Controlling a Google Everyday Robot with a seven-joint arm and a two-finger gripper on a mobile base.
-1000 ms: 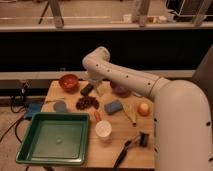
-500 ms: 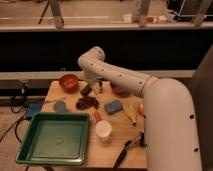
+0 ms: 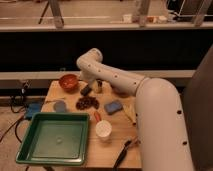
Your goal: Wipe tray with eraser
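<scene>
The green tray lies at the front left of the wooden table, with nothing in it. The eraser, a small dark block, lies at the back of the table, right of the orange bowl. My gripper hangs from the white arm that reaches in from the right. It is above the back of the table, over the eraser, and far behind the tray. I cannot tell whether it touches the eraser.
On the table are an orange bowl, a grey disc, a dark red cluster, a blue block, a white cup and a black brush. My arm's white bulk fills the right side.
The arm has swung slightly left and the gripper has come down closer to the dark block at the back of the table. The things on the table have not moved.
</scene>
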